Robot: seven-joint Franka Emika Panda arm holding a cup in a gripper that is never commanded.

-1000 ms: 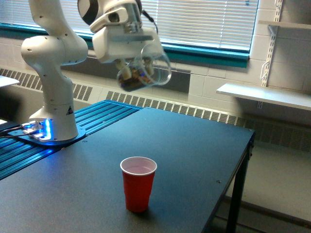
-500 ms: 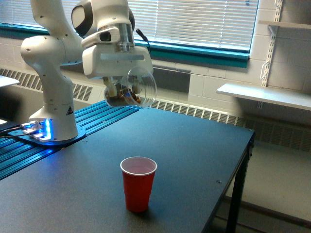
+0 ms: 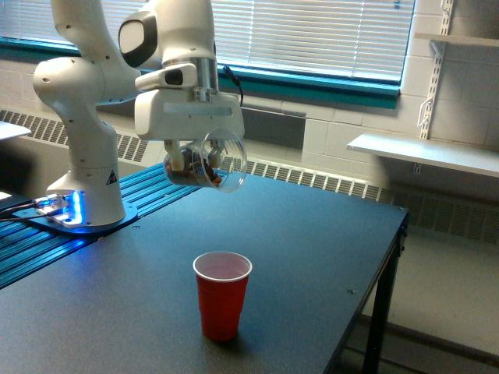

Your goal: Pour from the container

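One dark tabletop (image 3: 312, 257) fills most of the exterior view, w/ the white Panda arm (image 3: 86, 101) bolted at its far edge, approx 10 o'clock from the tabletop's middle, base lit blue. Behind: window blinds (image 3: 312, 31) along the back wall, a radiator grille under them, a wall shelf (image 3: 421, 152) at approx 3 o'clock.

Next down in size, the claw (image 3: 191, 160) hangs off the arm's white wrist block, above the tabletop and clear of it. It is clamped on the container (image 3: 209, 162); fingers mostly hidden behind the glass, so exact contact can't be made out. Container is clear, rounded, tipped over on its side w/ its mouth facing roughly toward the camera and slightly down. Dark brownish stuff sits in its lower part, toward 9 o'clock of the glass; what it is can't be told.

Smallest: red cup (image 3: 222, 294), upright on the tabletop near the front edge, at approx 6 o'clock from the container and well apart from it, below.

Progress, as a judgement: container is lifted and already tilted, contents look to be inside yet, nothing seen falling. Red cup's inside looks pale; can't tell if anything's in it. So pour itself is prob. not done. Left: line up over the red cup, tip further, empty out.
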